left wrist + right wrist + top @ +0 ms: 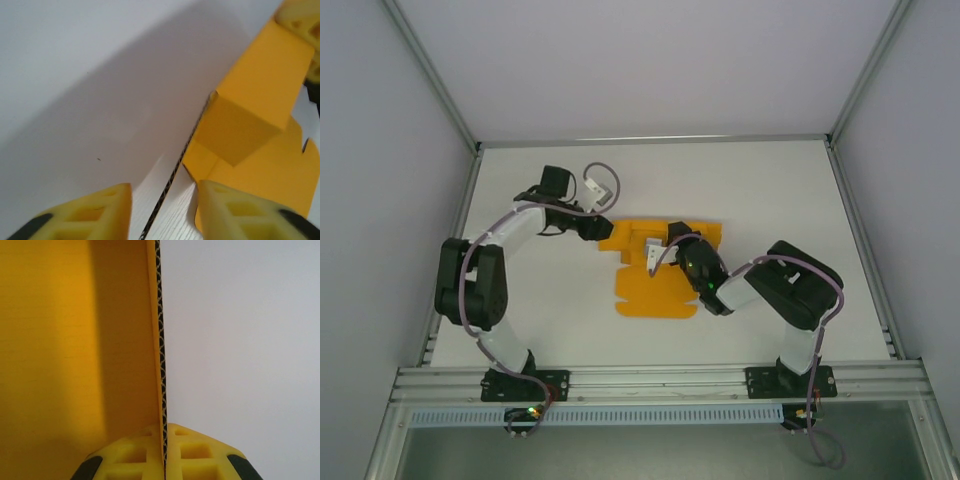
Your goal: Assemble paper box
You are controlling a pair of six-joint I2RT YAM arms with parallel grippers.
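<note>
I see my right pincer [165, 432] clamped on a raised edge of the paper box [75, 340], my left pincer [164, 186] partly open astride another edge.

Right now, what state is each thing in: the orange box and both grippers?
paper box: partly folded, some panels raised, the rest flat on the table.
left gripper: open, jaws standing either side of a raised card edge, not pinching it.
right gripper: shut on the edge of a raised panel of the paper box.
</note>
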